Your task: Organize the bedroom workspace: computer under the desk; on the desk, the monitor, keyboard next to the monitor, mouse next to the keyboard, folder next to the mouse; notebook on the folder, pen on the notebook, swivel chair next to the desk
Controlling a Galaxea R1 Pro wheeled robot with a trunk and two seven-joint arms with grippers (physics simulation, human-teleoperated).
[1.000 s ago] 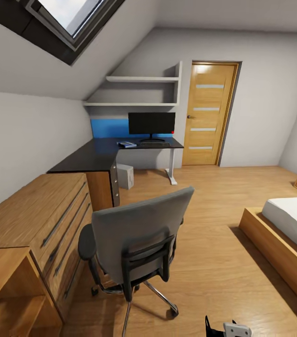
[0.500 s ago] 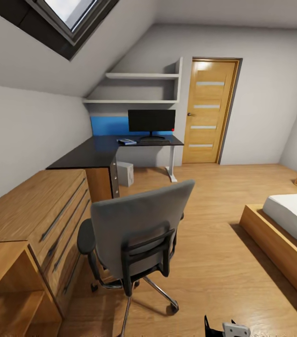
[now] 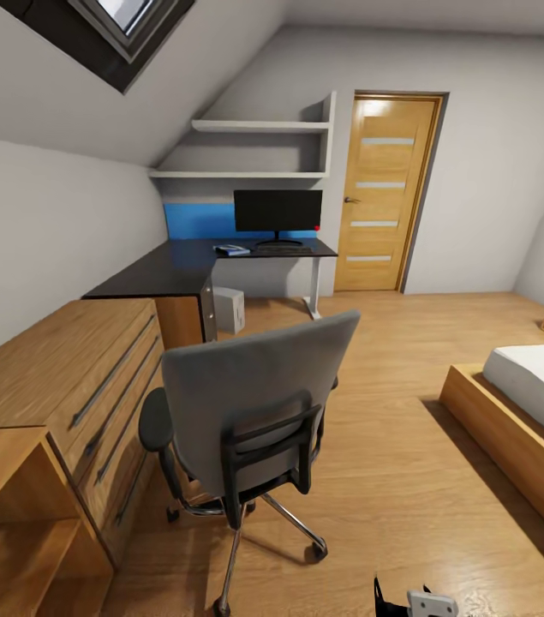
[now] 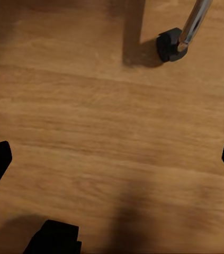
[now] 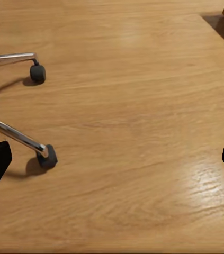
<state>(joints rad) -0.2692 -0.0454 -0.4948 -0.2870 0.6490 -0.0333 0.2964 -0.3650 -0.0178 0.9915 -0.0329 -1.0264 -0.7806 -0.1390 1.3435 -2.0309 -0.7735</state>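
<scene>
The grey swivel chair (image 3: 254, 411) stands in the middle of the floor with its back to me, several steps short of the black L-shaped desk (image 3: 160, 270). On the desk the black monitor (image 3: 277, 210) stands upright, and a flat blue item, apparently the folder (image 3: 231, 249), lies left of its base. The light grey computer (image 3: 229, 309) sits on the floor under the desk. Keyboard, mouse, notebook and pen are too small to make out. My left gripper (image 4: 112, 159) and right gripper (image 5: 112, 159) hang open over bare floor near the chair's casters (image 4: 171, 45) (image 5: 46, 157).
A light wooden drawer unit (image 3: 66, 386) runs along the left wall beside the chair. A bed (image 3: 533, 390) in a wooden frame is at the right. A wooden door (image 3: 383, 193) and a blue wall panel (image 3: 196, 221) lie behind the desk. Open floor stretches between chair and bed.
The whole picture has shifted as the camera moved a little toward the chair and desk. Nothing in the room has moved, and both grippers stay open.
</scene>
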